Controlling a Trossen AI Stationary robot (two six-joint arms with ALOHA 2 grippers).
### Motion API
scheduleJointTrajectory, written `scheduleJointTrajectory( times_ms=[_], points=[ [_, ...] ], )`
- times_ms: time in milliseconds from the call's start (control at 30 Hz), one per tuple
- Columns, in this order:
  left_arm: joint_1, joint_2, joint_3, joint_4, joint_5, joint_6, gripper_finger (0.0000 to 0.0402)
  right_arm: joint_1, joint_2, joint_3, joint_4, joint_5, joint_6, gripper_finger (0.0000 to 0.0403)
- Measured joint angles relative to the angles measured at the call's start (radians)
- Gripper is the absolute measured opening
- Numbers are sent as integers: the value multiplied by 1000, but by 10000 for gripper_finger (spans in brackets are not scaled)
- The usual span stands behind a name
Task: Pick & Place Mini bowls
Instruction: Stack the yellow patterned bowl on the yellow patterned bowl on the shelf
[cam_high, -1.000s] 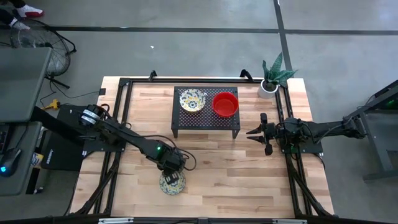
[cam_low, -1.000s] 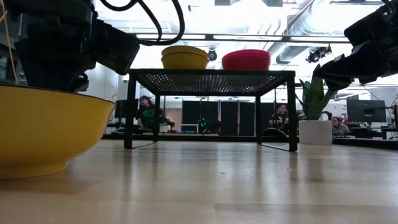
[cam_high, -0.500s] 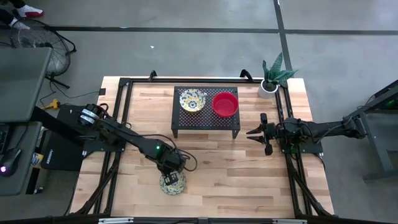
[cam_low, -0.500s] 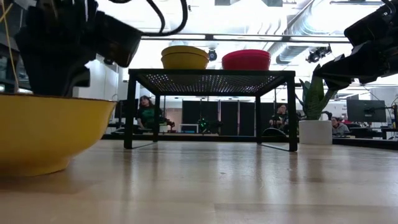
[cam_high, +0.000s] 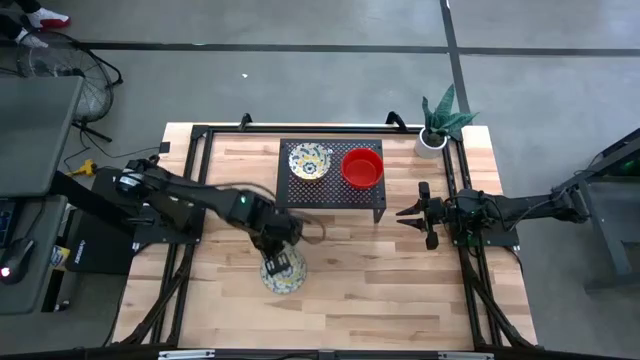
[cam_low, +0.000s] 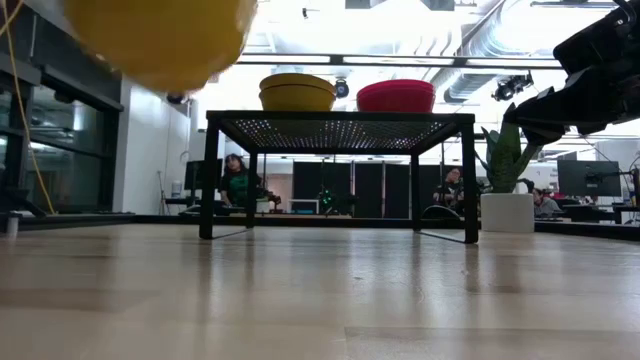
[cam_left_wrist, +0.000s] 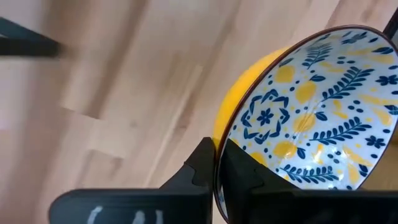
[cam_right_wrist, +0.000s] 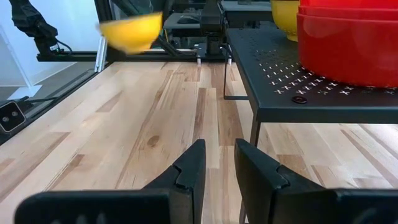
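My left gripper (cam_high: 274, 262) is shut on a mini bowl (cam_high: 284, 276), yellow outside and cream inside with a blue and yellow floral pattern, over the near middle of the table. In the low view the bowl (cam_low: 160, 40) hangs well above the tabletop. A patterned bowl (cam_high: 309, 161) and a red bowl (cam_high: 362, 167) rest by their bases on a black perforated rack (cam_high: 330, 195). At the table's right side my right gripper (cam_high: 412, 213) waits open, holding nothing. My left gripper pinches the bowl's rim (cam_left_wrist: 217, 163) between its two fingers, one finger on the yellow outer wall and one (cam_left_wrist: 239, 174) on the patterned inside. The fingers come from above. The bowl is lifted clear of the table and hangs below the fingers.
A white plant pot (cam_high: 432, 140) stands at the far right corner. Black frame rails (cam_high: 196, 170) run along the table's left, far and right sides. Bare wood (cam_high: 350, 270) lies between the rack and the near edge. People sit in the room beyond (cam_low: 237, 175).
My left gripper has taken hold of the patterned bowl, which stood on the table near the front edge, and has risen with it. The bowl is now lifted clear and has moved a little toward the far edge.
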Motion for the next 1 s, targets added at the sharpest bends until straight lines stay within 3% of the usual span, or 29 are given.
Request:
scheduleJointTrajectory(
  times_ms=[200, 367, 733, 1000],
  points=[
    [105, -1, 260, -286, -68, 126, 4, 0, 0, 0, 0, 0, 0, 73],
    [222, -4, 405, -391, -128, 278, 4, 0, 0, 0, 0, 0, 0, 73],
    [452, -3, 427, -331, -86, 572, 4, 0, 0, 0, 0, 0, 0, 73],
    [540, -3, 428, -269, -44, 620, 4, 0, 0, 0, 0, 0, 0, 73]
  ],
)
